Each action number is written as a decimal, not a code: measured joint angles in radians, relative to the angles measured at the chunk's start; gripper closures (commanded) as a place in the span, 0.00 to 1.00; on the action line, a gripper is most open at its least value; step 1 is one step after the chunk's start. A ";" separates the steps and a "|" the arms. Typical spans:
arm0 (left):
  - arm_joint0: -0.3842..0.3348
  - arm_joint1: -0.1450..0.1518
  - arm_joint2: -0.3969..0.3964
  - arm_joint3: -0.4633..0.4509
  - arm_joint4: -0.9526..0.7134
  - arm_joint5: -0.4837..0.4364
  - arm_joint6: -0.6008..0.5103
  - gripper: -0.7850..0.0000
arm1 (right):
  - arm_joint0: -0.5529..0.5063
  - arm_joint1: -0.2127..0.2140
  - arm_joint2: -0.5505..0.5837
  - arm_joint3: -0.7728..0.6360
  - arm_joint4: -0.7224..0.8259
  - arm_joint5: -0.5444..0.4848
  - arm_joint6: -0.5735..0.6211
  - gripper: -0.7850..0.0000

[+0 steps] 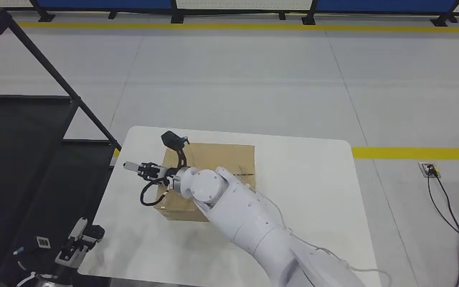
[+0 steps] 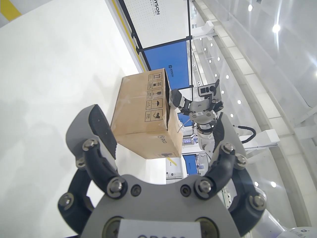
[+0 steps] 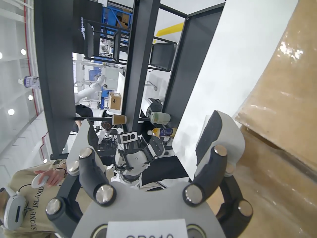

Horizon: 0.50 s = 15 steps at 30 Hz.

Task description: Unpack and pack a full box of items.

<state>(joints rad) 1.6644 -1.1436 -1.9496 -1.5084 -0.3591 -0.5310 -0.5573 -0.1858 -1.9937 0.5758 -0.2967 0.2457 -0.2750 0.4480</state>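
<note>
A brown cardboard box lies on the white table, its top flaps down and taped. My right gripper is open at the box's left end. Both of its fingers stand off the box. In the right wrist view the open right gripper has the box's taped face beside one finger. My left gripper hangs open and holds nothing at the table's near-left corner. It faces the box from a distance.
A black metal rack stands left of the table, close to both grippers. Its shelf holds a paper cup and bottles. Bare tabletop stretches to the right of the box and in front of it.
</note>
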 measured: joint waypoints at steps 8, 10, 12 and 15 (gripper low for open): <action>-0.004 -0.001 0.010 -0.019 0.010 0.007 0.009 0.00 | 0.026 0.021 0.054 0.044 0.025 0.023 0.094 0.00; -0.004 -0.001 0.013 -0.023 0.013 0.009 0.013 0.00 | 0.026 0.026 0.065 0.052 0.030 0.029 0.119 0.00; -0.005 -0.002 0.016 -0.025 0.016 0.011 0.016 0.00 | 0.028 0.032 0.073 0.061 0.031 0.038 0.150 0.00; -0.008 -0.002 0.020 -0.028 0.022 0.013 0.019 0.00 | 0.035 0.045 0.091 0.078 0.036 0.044 0.190 0.00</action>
<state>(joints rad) 1.6568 -1.1454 -1.9294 -1.5368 -0.3374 -0.5182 -0.5382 -0.1510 -1.9490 0.6667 -0.2191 0.2818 -0.2310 0.6383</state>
